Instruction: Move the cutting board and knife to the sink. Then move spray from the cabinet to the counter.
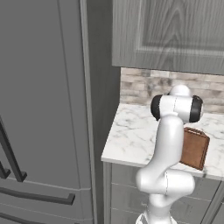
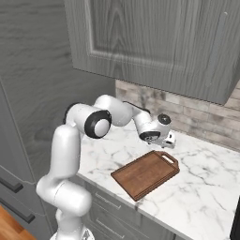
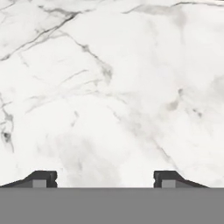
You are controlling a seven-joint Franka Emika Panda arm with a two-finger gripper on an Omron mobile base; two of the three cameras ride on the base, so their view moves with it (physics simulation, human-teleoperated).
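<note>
Pincer (image 3: 105, 179): jaws wide apart, holding nothing, aimed down at bare counter (image 3: 113, 87), likely poised before a pick.
Cutting board (image 2: 146, 173): flat on the counter just beside the pincer, loop handle nearest it, probably the intended grasp point.
Cabinet (image 2: 154, 42): above the pincer, door shut.

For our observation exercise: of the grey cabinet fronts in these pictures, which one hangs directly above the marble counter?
The wall cabinet with the panelled door. It hangs over the counter and the cutting board; the drawer fronts sit below the worktop, and the tall unit stands beside it.
</note>
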